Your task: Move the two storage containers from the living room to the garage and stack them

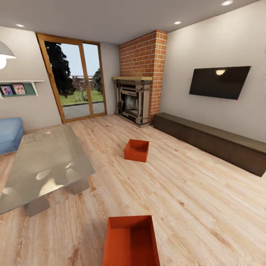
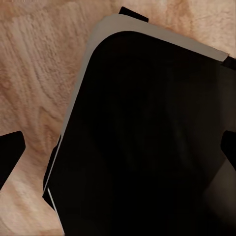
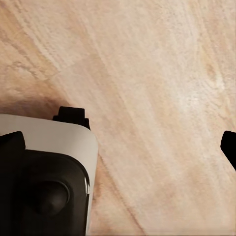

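The left gripper and the right gripper each show two dark fingertips at opposite edges of their wrist views, well apart, with nothing between them. Beneath each lies the robot's own base, dark with a pale rounded rim, and light wood-plank flooring.

In the head view, the near storage container sits on the planks at the bottom edge, just left of centre, open side up and empty. Its position relative to either gripper cannot be determined, since neither wrist view includes it.

The far storage container rests upright on the floor at mid-room, well apart from the near one and beyond it. A glass table stands to the left, between the two in depth. A long low dark cabinet runs along the right wall under a wall screen. The brick fireplace occupies the far corner, beside the wood-framed glass doors.
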